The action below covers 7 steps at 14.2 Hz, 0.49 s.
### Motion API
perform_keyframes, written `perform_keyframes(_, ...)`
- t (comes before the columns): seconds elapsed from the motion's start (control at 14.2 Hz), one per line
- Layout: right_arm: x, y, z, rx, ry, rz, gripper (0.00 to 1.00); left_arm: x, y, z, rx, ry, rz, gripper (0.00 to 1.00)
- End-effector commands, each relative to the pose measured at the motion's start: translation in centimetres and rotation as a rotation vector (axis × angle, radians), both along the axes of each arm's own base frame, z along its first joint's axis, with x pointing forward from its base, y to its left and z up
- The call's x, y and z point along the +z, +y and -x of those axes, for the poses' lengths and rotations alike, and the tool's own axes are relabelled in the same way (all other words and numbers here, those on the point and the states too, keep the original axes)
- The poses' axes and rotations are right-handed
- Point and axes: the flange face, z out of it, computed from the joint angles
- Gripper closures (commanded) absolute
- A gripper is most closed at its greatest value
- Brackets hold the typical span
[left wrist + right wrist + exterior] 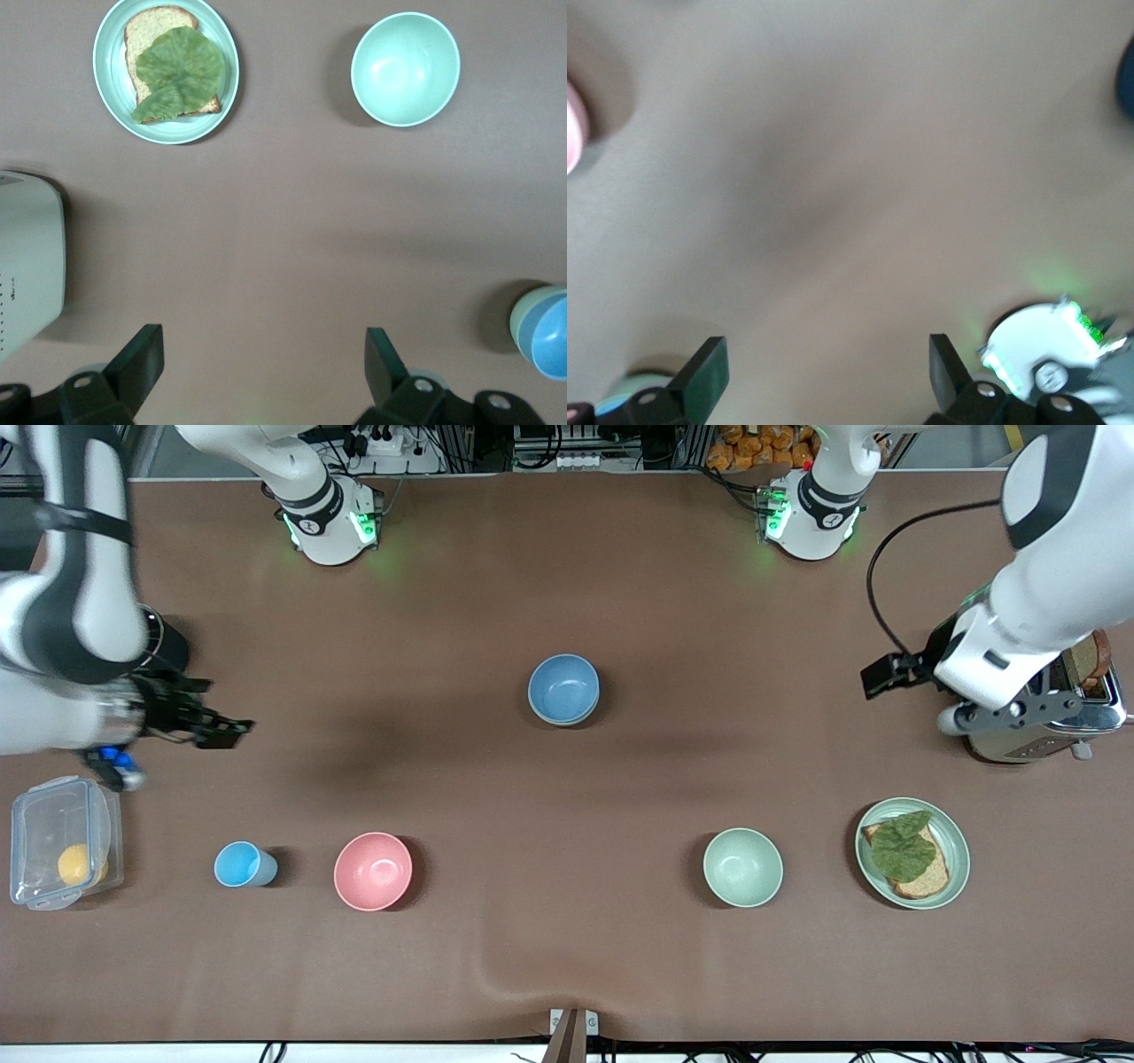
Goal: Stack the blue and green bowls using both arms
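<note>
The blue bowl [563, 688] sits in the middle of the table, nested inside a green bowl whose rim shows under it in the left wrist view [524, 320]; the blue bowl [551, 336] lies at that view's edge. A second green bowl [742, 866] stands alone and empty, nearer the front camera toward the left arm's end, and also shows in the left wrist view [406, 68]. My left gripper [952, 719] is open and empty, up over the table beside the toaster; its own view [264, 354] shows bare table between the fingers. My right gripper [120, 766] is open and empty above the table near the clear box; its own view [828, 363] shows bare table.
A toaster [1045, 708] stands at the left arm's end. A pale green plate [950, 828] with toast and a leaf lies beside the lone green bowl. A pink bowl [373, 871], a light-blue cup [241, 864] and a clear box [35, 828] holding an orange thing sit toward the right arm's end.
</note>
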Motion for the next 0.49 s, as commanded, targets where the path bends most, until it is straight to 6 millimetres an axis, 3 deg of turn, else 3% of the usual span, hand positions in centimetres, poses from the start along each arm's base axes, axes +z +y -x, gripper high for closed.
perform_keyframes(0.0,3.8,-2.4,1.1,0.153,-0.074,-0.015,0.0,2.4,1.0,2.6,-0.025,-0.034,0.02,0.0)
perform_keyframes(0.14,6.8,-3.5,1.7,0.182,-0.126,0.01,0.0,3.0,0.9,3.0,-0.049,-0.044,0.025,0.0)
perform_keyframes(0.42,13.6,-2.5,3.6,0.211,-0.245,0.027,0.0,4.2,0.8,3.3,-0.098,-0.071,0.018,0.0)
